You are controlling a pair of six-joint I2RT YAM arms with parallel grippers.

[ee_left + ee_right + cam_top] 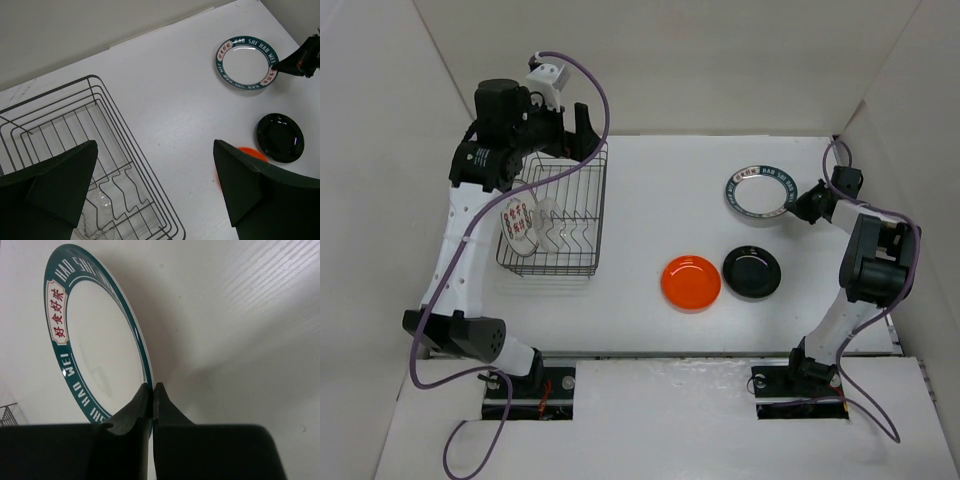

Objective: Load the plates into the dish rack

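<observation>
Your right tool (151, 390) is shut on the green-rimmed plate (100, 355), upper right: lift and carry it left to the dish rack (601, 205); your left tool (155, 150) gapes wide, empty.

Five plates, one red-lettered (519, 222), one clear (556, 226), one green-rimmed (758, 192), one orange (691, 282), one black (752, 271), plus one dish rack (582, 190).

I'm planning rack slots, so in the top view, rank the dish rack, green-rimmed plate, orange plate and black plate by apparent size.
Largest: dish rack.
Next: green-rimmed plate.
Smallest: orange plate and black plate, about alike, too close to rank.
</observation>
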